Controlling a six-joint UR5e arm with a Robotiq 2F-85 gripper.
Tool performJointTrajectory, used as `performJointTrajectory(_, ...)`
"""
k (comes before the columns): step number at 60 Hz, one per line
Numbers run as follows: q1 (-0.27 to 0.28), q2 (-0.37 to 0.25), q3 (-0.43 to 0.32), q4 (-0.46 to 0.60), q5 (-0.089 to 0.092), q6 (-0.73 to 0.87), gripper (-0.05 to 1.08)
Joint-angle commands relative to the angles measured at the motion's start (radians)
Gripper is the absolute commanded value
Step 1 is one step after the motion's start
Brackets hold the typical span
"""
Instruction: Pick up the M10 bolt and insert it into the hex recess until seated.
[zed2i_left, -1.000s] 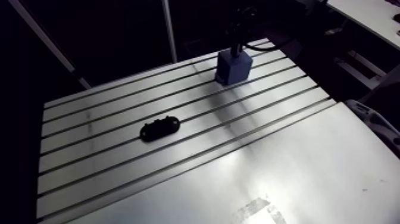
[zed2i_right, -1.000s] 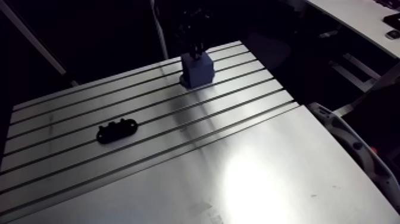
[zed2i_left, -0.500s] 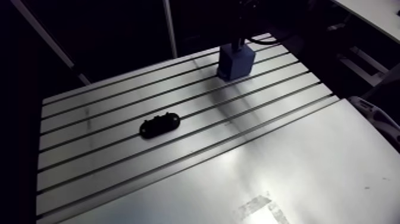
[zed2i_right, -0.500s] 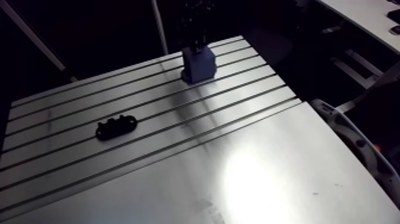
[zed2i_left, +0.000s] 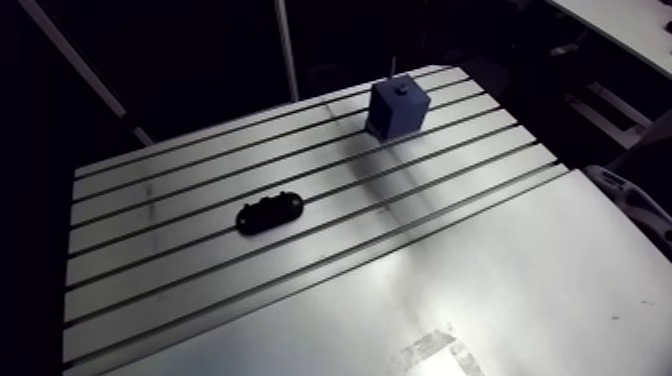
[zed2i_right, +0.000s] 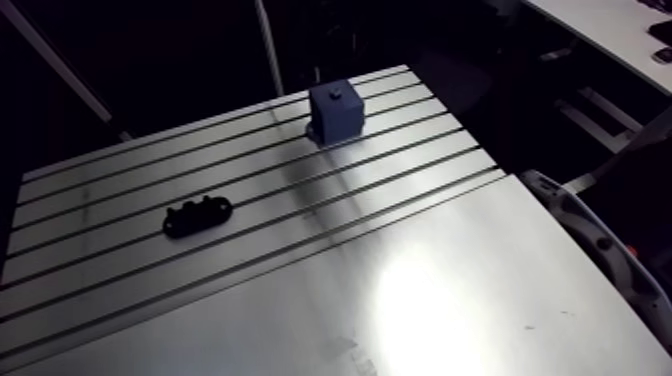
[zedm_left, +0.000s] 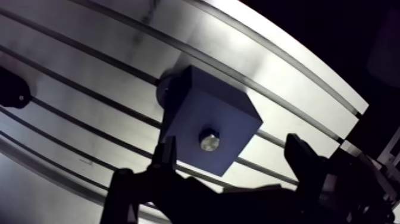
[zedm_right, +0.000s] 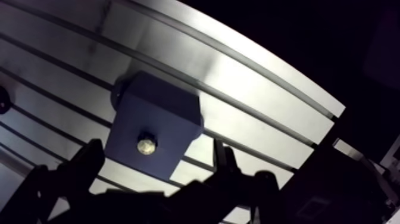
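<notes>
The hand (zedm_left: 232, 148) is hanging open and empty above the blue block (zedm_left: 193, 101), since the bolt (zedm_left: 209, 141) is apparently sitting seated.

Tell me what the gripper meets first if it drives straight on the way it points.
The gripper would likely meet the blue block first, near the bolt in its top; depth is unclear.
</notes>
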Motion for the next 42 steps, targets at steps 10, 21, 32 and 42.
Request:
performJointTrajectory(10, -0.005, -0.064, -0.038, 0.078, 0.004, 0.342, 0.00)
performJointTrajectory(21, -0.007, -0.076, -0.054, 0.164, 0.008, 0.475, 0.02)
performJointTrajectory(32, -0.009, -0.076, -0.045, 0.169, 0.015, 0.578, 0.75)
performJointTrajectory(42, -0.017, -0.069, -0.038, 0.160, 0.027, 0.605, 1.07)
